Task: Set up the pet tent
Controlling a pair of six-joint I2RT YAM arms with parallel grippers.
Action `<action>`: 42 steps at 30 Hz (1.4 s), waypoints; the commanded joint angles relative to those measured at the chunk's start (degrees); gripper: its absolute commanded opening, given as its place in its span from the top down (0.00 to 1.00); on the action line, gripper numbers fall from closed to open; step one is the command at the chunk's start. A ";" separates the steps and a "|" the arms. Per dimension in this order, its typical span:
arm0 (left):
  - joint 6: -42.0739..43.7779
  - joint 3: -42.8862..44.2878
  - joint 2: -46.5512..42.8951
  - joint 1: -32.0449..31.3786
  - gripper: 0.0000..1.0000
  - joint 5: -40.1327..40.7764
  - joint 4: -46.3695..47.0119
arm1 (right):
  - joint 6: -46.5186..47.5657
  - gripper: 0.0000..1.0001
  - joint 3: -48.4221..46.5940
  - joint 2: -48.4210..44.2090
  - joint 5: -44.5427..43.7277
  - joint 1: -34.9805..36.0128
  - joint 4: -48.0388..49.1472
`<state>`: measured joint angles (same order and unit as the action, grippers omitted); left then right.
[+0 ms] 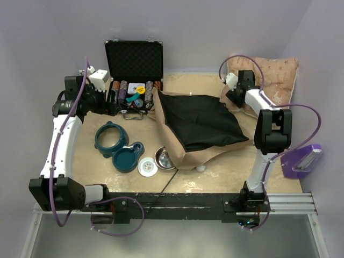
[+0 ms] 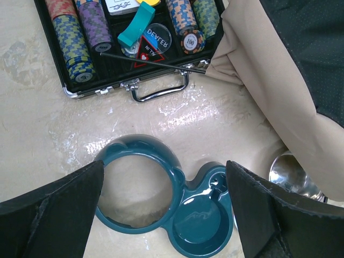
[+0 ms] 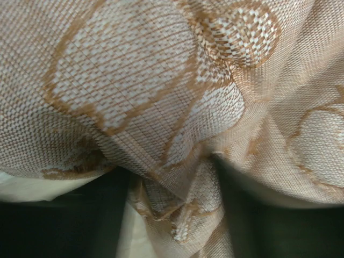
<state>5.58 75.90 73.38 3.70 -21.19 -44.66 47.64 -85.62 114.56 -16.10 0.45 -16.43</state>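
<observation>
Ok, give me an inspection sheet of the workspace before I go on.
Surface: tan table, scuffed.
Job's things: pet tent collapsed flat mid-table, black lining up; one pole rests on the chip case.
Clutter: chip case open, teal ring, teal dish, white strainer, steel bowl, purple tool, pillow.
Grippers: left gripper open above the teal ring; right gripper pressed into pillow fabric, state unclear.
Cables: purple cables loop off both arms.
Surroundings: lavender walls.

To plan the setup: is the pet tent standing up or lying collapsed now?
Collapsed. The pet tent lies flat on the table, its black lining facing up, tan canvas spread around it.
</observation>
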 commanded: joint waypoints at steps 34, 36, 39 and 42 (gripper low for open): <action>-6.88 -11.74 -17.04 0.25 0.00 -19.77 9.07 | -0.88 0.11 26.47 -41.45 53.53 42.00 -19.61; -7.52 -12.18 -17.13 0.34 0.00 -19.85 9.33 | -1.67 0.27 26.47 -40.48 55.11 43.14 -19.52; -9.27 -12.70 -17.31 0.25 0.01 -19.51 10.38 | -4.64 0.61 26.48 -40.91 56.88 43.41 -18.47; -11.55 -13.23 -17.66 0.34 0.01 -19.41 12.49 | -9.73 1.00 23.94 -41.70 56.27 43.32 -17.42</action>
<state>-2.09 63.37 57.08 3.73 -39.24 -36.80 45.08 -59.02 73.97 37.50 43.72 -37.93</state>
